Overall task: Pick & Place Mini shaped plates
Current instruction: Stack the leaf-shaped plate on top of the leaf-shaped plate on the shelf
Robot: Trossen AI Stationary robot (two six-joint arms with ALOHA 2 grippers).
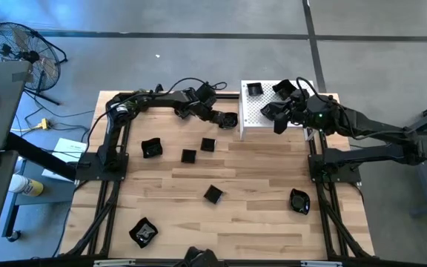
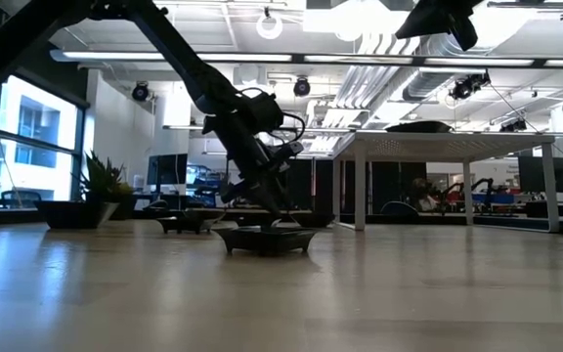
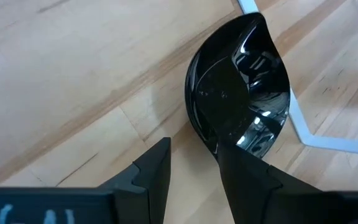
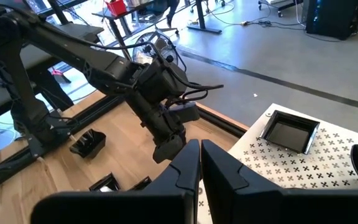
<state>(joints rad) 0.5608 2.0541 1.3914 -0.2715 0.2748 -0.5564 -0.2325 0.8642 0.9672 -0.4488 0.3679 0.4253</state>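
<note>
Plates (image 1: 213,194): seven on table, two raised.

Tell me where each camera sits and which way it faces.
High: overhead, straight down on table; both arms.
Low: table height, level across; left arm.
Left wrist: on left arm, down at round plate; own jaws.
Right wrist: above white platform, toward left arm; own jaws.
Shared: high and left wrist both show that round plate.

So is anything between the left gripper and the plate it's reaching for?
Nothing visible. The left gripper is open right at the rounded black plate, one finger already at its rim, with the white platform's edge right beside it.
</note>
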